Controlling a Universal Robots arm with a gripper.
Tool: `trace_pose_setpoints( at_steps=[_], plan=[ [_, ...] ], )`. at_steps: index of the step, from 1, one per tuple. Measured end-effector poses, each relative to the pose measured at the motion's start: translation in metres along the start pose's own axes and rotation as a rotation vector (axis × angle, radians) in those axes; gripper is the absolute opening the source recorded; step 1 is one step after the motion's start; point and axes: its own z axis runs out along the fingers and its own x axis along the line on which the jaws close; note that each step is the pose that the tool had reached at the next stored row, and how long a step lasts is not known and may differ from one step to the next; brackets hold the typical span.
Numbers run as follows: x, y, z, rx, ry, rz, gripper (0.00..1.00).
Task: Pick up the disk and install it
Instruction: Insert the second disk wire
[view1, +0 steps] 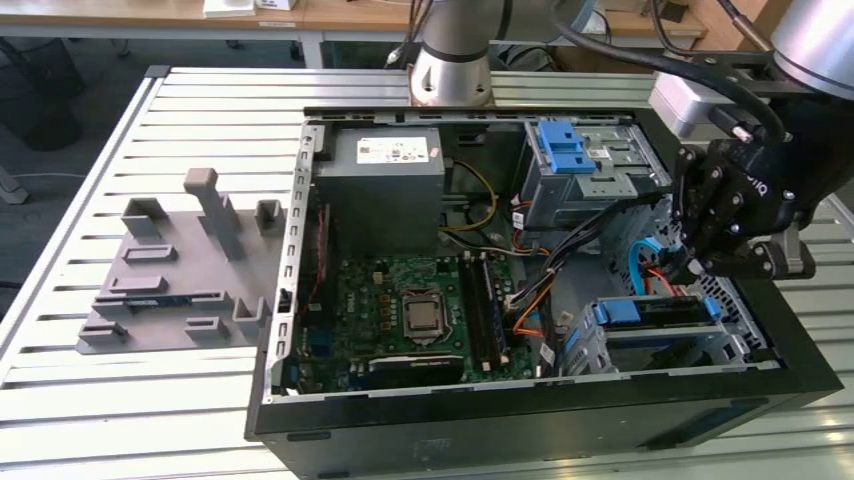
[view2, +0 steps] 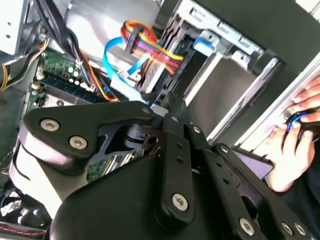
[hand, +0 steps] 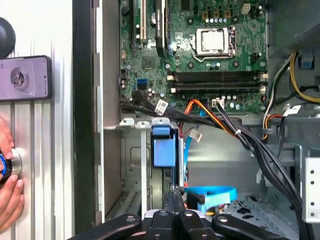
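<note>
Gripper (view1: 687, 265) hangs just above the disk (view1: 650, 312); it is clenched. The disk, blue-framed, appears to lie flat in the drive cage (view1: 727, 345) at the lower right of the exterior view, probably so it can seat inside the open computer case (view1: 534, 425) on the desk (view1: 160, 400).

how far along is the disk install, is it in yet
Looks mostly done: the disk, with its blue frame, sits in the drive cage at the open computer case's front corner. In hand: the claw hangs just above that cage; nothing visible in it. Whether the disk is fully seated, or cabled, can't be told.
</note>
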Motion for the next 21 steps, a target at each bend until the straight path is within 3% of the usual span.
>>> trace_pose_setpoints(
  at_steps=[3, 10, 17, 19, 21],
  plan=[
    [0.0003, 0.005, -0.0031, 0.0, 0.0002, 0.0, 0.11],
    [-0.0035, 0.0074, -0.0197, 0.0, -0.0003, 0.0, 0.11],
    [-0.0095, 0.0073, -0.0204, -0.0037, 0.0096, 0.0, 0.11],
    [-0.0101, 0.0068, -0.0204, -0.0067, 0.0123, 0.0, 0.17],
    [-0.0117, 0.0064, -0.0201, -0.0108, 0.0127, -0.001, 0.17]
  ],
)
